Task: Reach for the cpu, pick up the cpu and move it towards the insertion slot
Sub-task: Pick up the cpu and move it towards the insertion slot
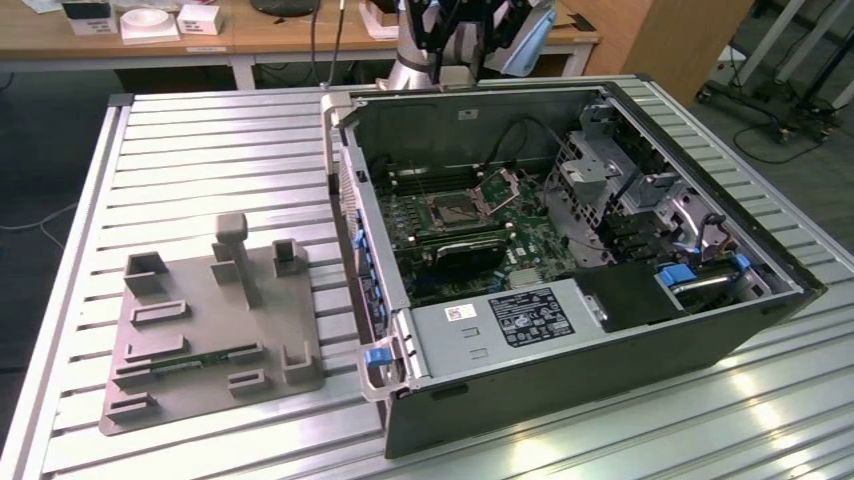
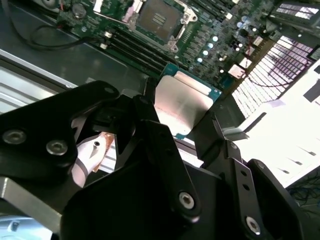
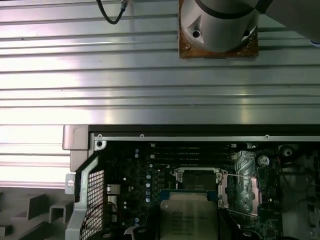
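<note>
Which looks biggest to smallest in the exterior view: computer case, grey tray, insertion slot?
1. Computer case, clearly the largest.
2. Grey tray, much smaller than the case.
3. Insertion slot, smallest; it sits deeper in the scene, but the gap is too wide for that to matter.

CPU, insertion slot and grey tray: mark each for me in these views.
cpu (image 2: 182, 102): second wrist view, centre of its silver top.
insertion slot (image 1: 450, 208): exterior view, its dark centre.
tray (image 1: 200, 290): exterior view, bare flat part.

Hand (image 2: 182, 117) raised, fingers (image 2: 150, 125) clamped on cpu (image 2: 180, 102).
</note>
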Available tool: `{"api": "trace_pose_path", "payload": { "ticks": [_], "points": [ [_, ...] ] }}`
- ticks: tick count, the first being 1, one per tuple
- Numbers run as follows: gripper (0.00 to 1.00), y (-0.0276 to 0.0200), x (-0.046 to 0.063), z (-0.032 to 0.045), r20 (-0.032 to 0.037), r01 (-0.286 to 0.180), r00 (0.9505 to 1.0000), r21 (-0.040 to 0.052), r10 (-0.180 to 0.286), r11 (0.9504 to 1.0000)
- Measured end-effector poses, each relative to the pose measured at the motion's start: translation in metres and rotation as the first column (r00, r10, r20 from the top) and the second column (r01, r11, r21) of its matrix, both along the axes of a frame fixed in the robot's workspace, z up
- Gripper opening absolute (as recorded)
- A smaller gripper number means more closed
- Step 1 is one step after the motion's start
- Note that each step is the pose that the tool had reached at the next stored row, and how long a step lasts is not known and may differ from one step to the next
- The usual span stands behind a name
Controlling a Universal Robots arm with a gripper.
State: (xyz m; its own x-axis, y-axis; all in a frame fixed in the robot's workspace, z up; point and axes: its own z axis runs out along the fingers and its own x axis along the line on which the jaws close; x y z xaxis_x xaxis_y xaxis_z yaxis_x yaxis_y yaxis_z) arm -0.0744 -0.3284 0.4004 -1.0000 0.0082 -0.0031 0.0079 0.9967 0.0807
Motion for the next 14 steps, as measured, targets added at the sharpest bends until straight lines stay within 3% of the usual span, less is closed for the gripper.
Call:
{"api": "trace_pose_path", "payload": {
  "ticks": [6,11,14],
  "points": [
    [0.54,0.0047,0.012,-0.0015,0.0000,0.000,1.0000,-0.0001,0.000,1.0000],
    [0.54,0.0143,0.016,-0.0045,0.0001,0.000,1.0000,-0.0002,0.000,1.0000],
    [0.54,0.0172,0.021,-0.0061,0.0002,0.000,1.0000,0.0000,0.000,1.0000]
  ]
}}
